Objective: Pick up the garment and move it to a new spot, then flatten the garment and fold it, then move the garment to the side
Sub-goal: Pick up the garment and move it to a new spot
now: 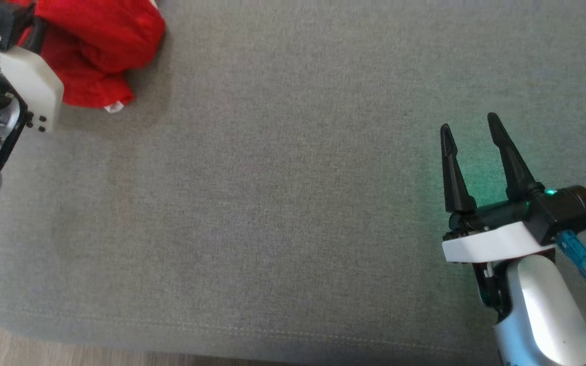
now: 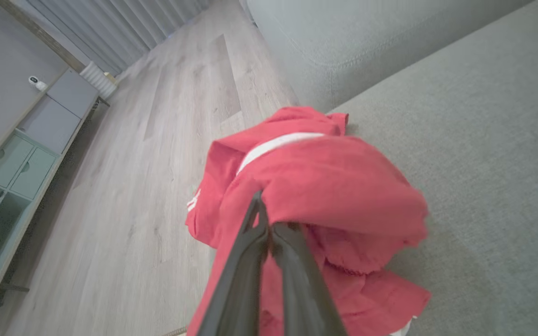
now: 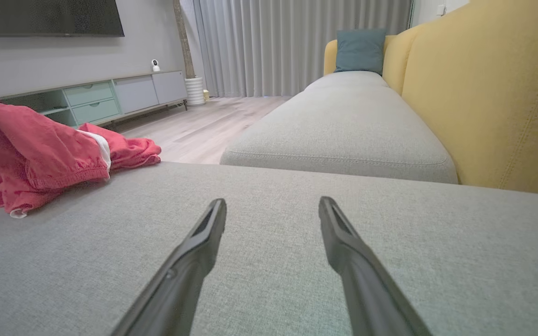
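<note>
Red crumpled cloth garment: bunched at the head view's upper left, on the grey woven sofa cushion.
Left gripper: closed tight on a garment fold, ready for lifting.
Right gripper: spread wide, nothing held, kept clear at lower right.

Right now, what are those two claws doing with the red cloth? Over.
Left gripper shut on garment. Right gripper open, over sofa. Garment bunched at sofa's edge. No obstacle seen.
</note>
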Motion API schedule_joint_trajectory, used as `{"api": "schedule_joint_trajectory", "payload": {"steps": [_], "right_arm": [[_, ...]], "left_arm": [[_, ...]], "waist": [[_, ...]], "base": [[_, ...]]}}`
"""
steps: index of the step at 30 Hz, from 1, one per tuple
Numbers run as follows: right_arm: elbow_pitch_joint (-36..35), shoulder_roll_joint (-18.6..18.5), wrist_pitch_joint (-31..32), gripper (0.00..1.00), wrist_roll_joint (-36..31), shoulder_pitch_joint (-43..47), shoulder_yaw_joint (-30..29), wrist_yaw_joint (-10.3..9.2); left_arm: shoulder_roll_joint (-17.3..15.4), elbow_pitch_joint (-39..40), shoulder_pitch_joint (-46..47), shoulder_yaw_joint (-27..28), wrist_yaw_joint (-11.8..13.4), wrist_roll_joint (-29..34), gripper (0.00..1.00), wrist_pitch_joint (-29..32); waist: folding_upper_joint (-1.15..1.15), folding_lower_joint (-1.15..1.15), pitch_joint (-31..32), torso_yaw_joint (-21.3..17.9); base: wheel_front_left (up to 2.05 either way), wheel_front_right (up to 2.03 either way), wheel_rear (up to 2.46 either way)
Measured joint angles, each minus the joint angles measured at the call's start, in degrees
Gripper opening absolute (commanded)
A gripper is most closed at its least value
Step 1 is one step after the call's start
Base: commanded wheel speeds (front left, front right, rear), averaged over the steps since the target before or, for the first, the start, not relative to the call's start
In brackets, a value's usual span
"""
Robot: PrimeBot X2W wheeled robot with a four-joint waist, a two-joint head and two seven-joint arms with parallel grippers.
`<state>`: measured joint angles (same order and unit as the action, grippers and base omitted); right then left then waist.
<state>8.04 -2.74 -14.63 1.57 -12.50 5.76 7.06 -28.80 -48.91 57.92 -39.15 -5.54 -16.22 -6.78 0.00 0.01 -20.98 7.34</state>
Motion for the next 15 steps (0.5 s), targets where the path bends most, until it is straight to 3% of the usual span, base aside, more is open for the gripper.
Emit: {"api": "schedule_joint_trajectory", "payload": {"steps": [7,15], "right_arm": [[0.9,0.0,0.0,1.00,1.5,0.4,0.3,0.00],[2.0,0.0,0.0,1.00,3.5,3.9,-1.1,0.00]], "left_arm": [[-0.4,2.3,0.0,0.0,-0.2,0.0,0.00,-2.7],[-1.1,12.7,0.9,-2.6,-1.0,0.0,0.00,-3.4]], "waist": [[0.00,0.00,4.4,-0.4],[0.00,0.00,10.5,-3.8]], "base": [[0.00,0.00,0.00],[0.00,0.00,0.00]]}}
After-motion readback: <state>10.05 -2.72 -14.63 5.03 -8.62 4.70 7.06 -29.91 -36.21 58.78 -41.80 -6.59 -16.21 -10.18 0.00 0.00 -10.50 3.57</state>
